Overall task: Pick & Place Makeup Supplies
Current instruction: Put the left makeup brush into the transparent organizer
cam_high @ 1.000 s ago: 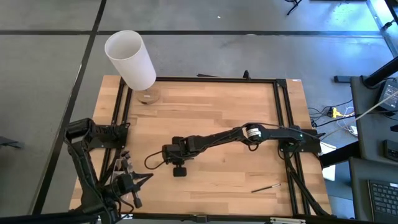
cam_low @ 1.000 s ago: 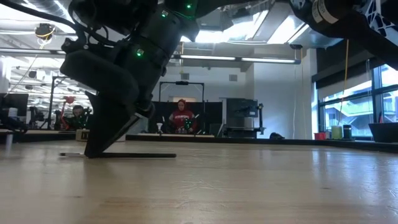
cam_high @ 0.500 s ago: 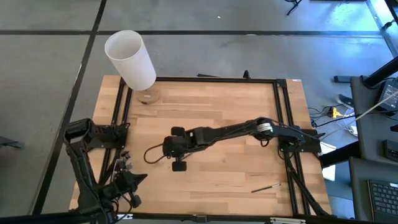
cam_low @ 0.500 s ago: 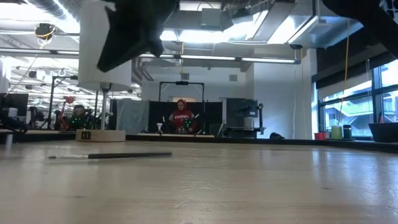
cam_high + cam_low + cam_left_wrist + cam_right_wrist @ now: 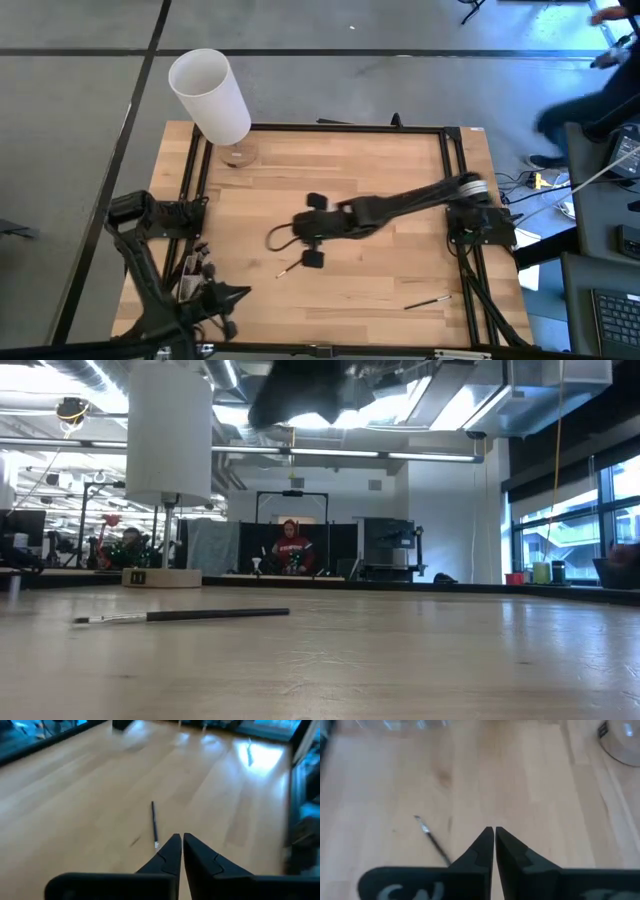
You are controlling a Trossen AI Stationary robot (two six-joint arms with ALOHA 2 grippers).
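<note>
1. Here, the right gripper (image 5: 494, 839) is hanging above the middle of the wooden worktop (image 5: 400, 170). The low view is catching only a dark, cut-off piece of that arm at its top edge.
2. The gripper's two dark, wedge-shaped fingers are lying together with just a hairline slit between them, and they are gripping nothing.
3. A thin makeup brush (image 5: 288, 267) is lying flat on the bare wood, just beside the right gripper and toward the front edge. It is touching neither arm. From above it is showing as little more than a short dark line.
4. In the low view the same brush (image 5: 180, 616) is showing a dark, slim handle and a small pale tip.
5. The left gripper (image 5: 179, 846) is waiting at the worktop's front left corner. Its fingers are pressing together, empty, and pointing toward that brush.
6. A second makeup brush (image 5: 427, 300) is resting near the front right corner, well apart from both grippers.
7. A tall, smooth white cylinder (image 5: 210, 95) is standing at the far left corner.
8. A person in red (image 5: 291, 550) is sitting far behind the table, too small to make out further.
</note>
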